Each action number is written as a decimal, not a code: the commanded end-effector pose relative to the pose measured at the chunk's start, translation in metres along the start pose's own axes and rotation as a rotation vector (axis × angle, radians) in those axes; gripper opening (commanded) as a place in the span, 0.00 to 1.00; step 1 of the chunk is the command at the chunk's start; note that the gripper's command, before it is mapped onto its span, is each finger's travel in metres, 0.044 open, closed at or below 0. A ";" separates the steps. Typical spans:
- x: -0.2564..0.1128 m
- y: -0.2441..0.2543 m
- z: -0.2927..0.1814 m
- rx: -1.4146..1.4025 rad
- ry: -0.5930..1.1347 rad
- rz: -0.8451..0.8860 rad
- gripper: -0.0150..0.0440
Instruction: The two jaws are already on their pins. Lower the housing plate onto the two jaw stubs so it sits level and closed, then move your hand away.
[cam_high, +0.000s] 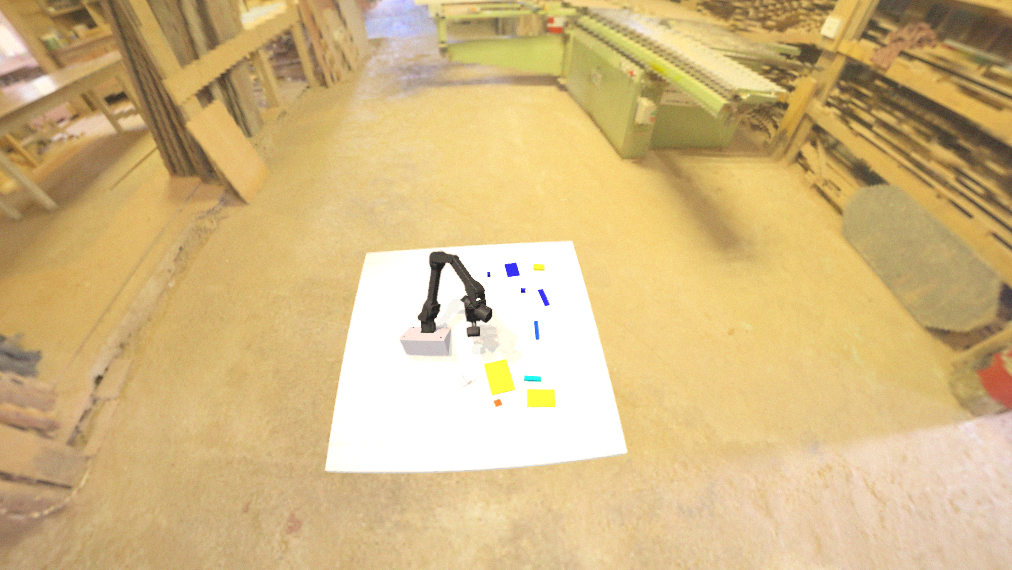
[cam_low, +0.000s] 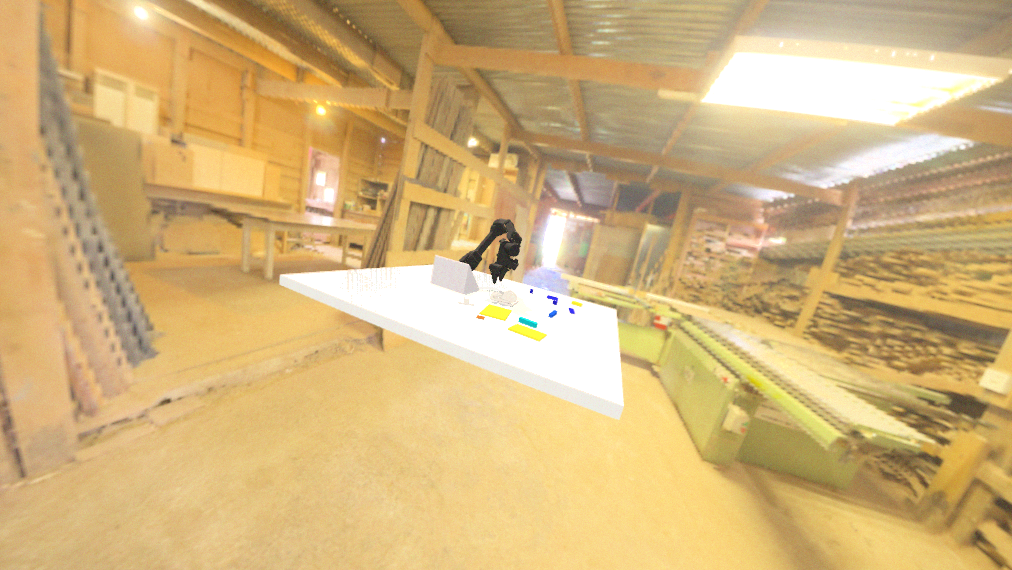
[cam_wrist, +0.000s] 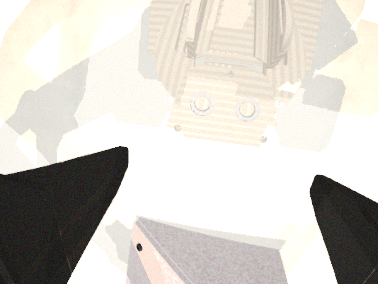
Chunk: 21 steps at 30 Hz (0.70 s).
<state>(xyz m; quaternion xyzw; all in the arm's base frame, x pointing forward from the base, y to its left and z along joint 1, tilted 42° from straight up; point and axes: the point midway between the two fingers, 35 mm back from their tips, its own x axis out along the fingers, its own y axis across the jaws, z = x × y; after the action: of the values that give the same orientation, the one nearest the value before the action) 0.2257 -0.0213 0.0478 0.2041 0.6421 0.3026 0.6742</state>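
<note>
The housing plate is pale and ribbed. In the wrist view it lies upper centre, across the near ends of the two pale jaws, which run out of the top edge. Two round posts stand in its ring-edged holes, the left hole and the right hole. It looks flat, but its exact seating height cannot be told. The whitish assembly is faint in the exterior view. My gripper is open and empty. Its black fingers stand wide apart, off the plate's near edge in the wrist view, above the table.
A grey-mauve block stands by the arm's base. Two yellow plates, the larger and the other, a cyan bar and an orange piece lie nearby. Several blue pieces lie farther back.
</note>
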 end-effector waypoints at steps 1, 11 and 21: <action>-0.028 -0.001 -0.011 -0.008 -0.009 -0.014 1.00; -0.048 0.002 -0.023 -0.011 -0.005 -0.009 1.00; -0.048 0.002 -0.023 -0.011 -0.005 -0.009 1.00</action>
<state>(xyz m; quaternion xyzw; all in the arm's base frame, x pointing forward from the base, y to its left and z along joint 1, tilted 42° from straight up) 0.2031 -0.0546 0.0826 0.2013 0.6393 0.3011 0.6783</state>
